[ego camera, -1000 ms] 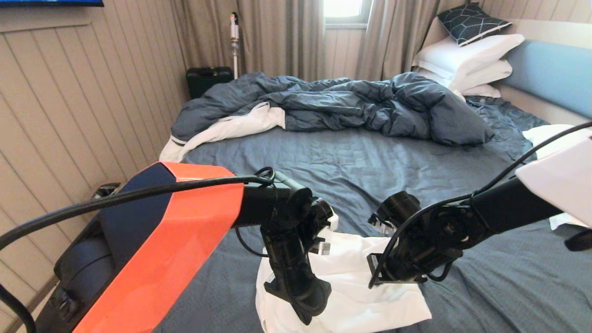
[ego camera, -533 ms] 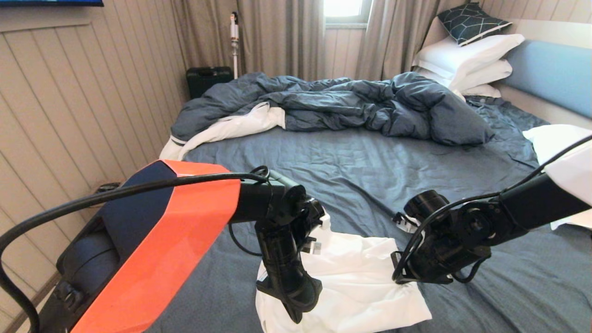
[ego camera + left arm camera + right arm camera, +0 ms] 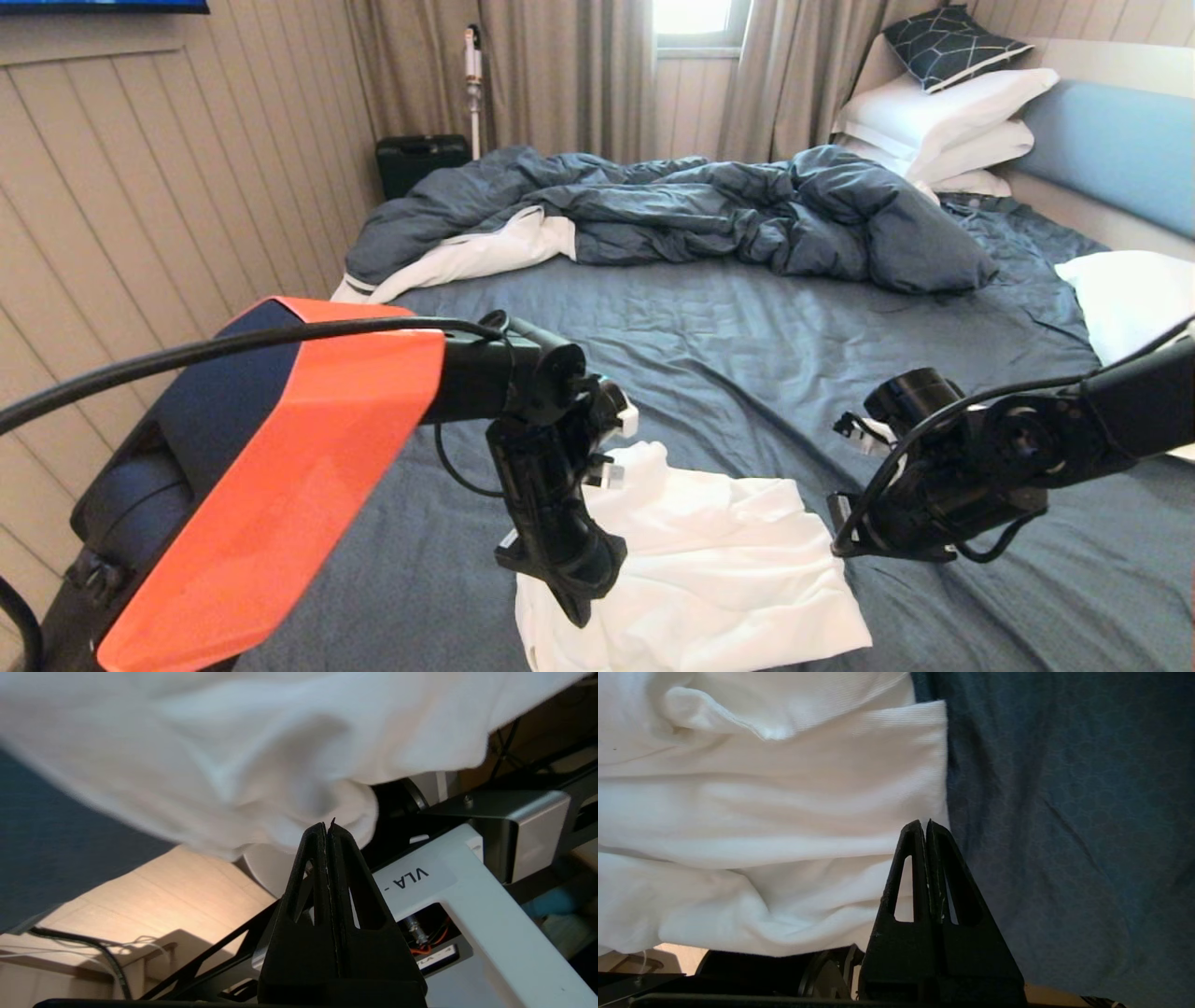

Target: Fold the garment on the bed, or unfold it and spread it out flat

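Observation:
The garment (image 3: 728, 560), a white T-shirt, lies loosely folded at the near edge of the bed (image 3: 728, 345), part of it hanging over the edge. My left gripper (image 3: 574, 611) points down at its left side, shut and empty; the left wrist view shows the closed tips (image 3: 327, 823) just below the overhanging cloth (image 3: 261, 742). My right gripper (image 3: 868, 551) hovers at the shirt's right side, also shut and empty. In the right wrist view its tips (image 3: 926, 823) sit over the shirt's right edge (image 3: 761, 812), next to bare sheet (image 3: 1064, 812). The chest print is hidden.
A rumpled dark-blue duvet (image 3: 672, 210) lies across the far half of the bed. White pillows (image 3: 943, 112) are stacked by the light-blue headboard (image 3: 1111, 149), and another pillow (image 3: 1130, 299) lies at the right. A panelled wall runs along the left; a black case (image 3: 420, 159) stands on the floor.
Both arms have drawn apart from the shirt: the left one left and slightly up, the right one to the right. More of the shirt now shows, lying on the sheet.

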Available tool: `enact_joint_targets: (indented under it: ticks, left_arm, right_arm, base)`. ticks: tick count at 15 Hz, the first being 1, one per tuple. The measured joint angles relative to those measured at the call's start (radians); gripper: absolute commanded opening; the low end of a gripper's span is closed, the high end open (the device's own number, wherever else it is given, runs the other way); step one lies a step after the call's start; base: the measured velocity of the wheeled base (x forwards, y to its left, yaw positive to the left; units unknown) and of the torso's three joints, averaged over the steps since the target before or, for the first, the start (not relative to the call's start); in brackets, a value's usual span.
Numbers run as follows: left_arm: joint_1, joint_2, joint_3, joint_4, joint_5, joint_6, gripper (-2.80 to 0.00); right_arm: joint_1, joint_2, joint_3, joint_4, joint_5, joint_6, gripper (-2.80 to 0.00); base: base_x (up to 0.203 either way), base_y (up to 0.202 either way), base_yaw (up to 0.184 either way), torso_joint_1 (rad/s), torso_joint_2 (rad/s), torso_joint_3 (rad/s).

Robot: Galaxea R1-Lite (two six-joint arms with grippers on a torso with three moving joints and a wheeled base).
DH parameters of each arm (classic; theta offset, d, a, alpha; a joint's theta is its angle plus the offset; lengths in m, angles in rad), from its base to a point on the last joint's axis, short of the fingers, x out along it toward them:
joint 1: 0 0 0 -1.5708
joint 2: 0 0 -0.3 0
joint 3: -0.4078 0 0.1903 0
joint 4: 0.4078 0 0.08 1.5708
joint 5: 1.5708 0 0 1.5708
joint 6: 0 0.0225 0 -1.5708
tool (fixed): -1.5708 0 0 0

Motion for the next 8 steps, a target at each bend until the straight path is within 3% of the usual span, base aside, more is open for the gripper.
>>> enact_joint_targets:
  ticks: [4, 8]
  left_arm:
    - [0.026, -0.075, 0.011, 0.031, -0.009, -0.005, -2.8]
    - [0.066, -0.249, 0.101, 0.029, -0.014, -0.013, -2.8]
  right_arm:
    - [0.001, -0.054, 0.012, 0.0, 0.003, 0.0, -2.8]
    - [0.004, -0.166, 0.032, 0.001, 0.005, 0.003, -2.8]
  base:
    - [0.0, 0.0, 0.0, 0.0, 0.0, 0.0]
    - [0.0, 0.0, 0.0, 0.0, 0.0, 0.0]
